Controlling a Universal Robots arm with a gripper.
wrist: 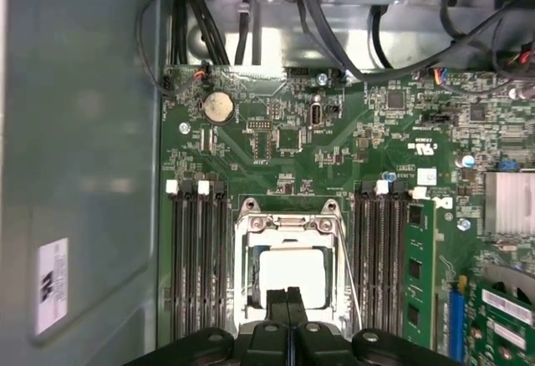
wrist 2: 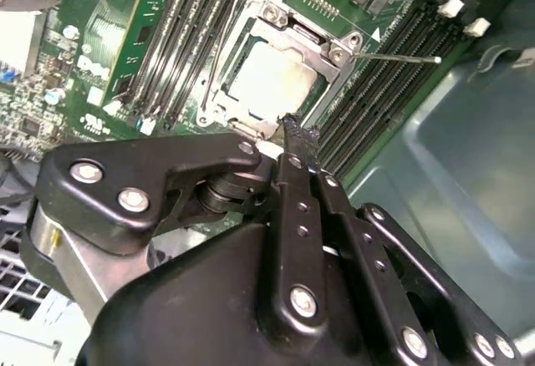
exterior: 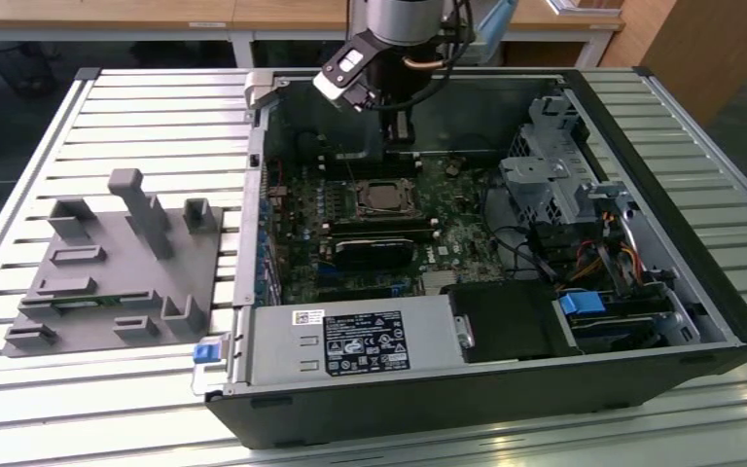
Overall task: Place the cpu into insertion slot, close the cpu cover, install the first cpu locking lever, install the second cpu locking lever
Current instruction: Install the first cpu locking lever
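Cpu (wrist: 292,267), dull silver square, sits framed in the insertion slot (wrist: 247,276); jaws clenched empty.

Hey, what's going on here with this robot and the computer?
The robot arm's gripper, shut and holding nothing, hangs just above the processor socket inside the open computer case. The cpu already sits in the insertion slot, with the metal cover lying over its edges. One thin locking lever sticks out over the memory slots, apparently not latched.
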